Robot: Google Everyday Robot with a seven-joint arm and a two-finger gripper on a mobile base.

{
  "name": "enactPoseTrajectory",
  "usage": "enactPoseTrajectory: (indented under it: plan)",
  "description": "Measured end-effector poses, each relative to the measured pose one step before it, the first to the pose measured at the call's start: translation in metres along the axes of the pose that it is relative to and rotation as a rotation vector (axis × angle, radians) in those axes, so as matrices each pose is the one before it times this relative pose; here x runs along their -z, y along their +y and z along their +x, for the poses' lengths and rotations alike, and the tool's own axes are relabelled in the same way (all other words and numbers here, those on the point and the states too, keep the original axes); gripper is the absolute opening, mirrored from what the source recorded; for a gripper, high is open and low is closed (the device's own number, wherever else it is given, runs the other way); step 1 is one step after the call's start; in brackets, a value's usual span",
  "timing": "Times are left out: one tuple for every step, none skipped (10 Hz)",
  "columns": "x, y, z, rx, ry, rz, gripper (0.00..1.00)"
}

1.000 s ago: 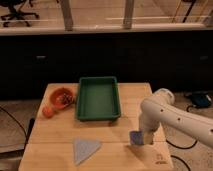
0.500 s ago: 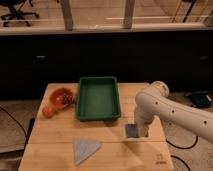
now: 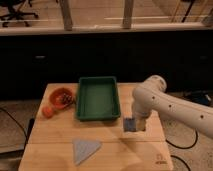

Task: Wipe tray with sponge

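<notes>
The green tray (image 3: 98,98) sits on the wooden table, left of the arm, with nothing in it. The small dark blue-grey sponge (image 3: 129,125) hangs just off the tray's near right corner. My gripper (image 3: 134,123) points down from the white arm on the right and is shut on the sponge, which it holds well above the tabletop. The fingers themselves are mostly hidden behind the sponge and the wrist.
An orange bowl (image 3: 61,96) stands left of the tray, with a small orange ball (image 3: 47,111) beside it. A pale grey-blue triangular cloth (image 3: 85,149) lies near the table's front edge. A dark cabinet wall runs behind the table.
The gripper has moved left and slightly up with the sponge, from the table's right front towards the tray's near right corner.
</notes>
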Motion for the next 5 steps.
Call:
enactPoseTrajectory:
  plan:
    - [0.00290,-0.00266,-0.00040,-0.00302,0.00420,0.00210,0.00]
    - [0.00203,-0.00558,-0.00364,0.00257,-0.00244,0.00727,0.00]
    - [0.00208,-0.01050,-0.00475,0.00620,-0.00155,0.01200,0.00]
    - [0.00346,-0.01113,-0.00009,0.00076,-0.00004,0.01119,0.00]
    - [0.00195,-0.00701,-0.00205,0.00408,0.00202,0.00168,0.00]
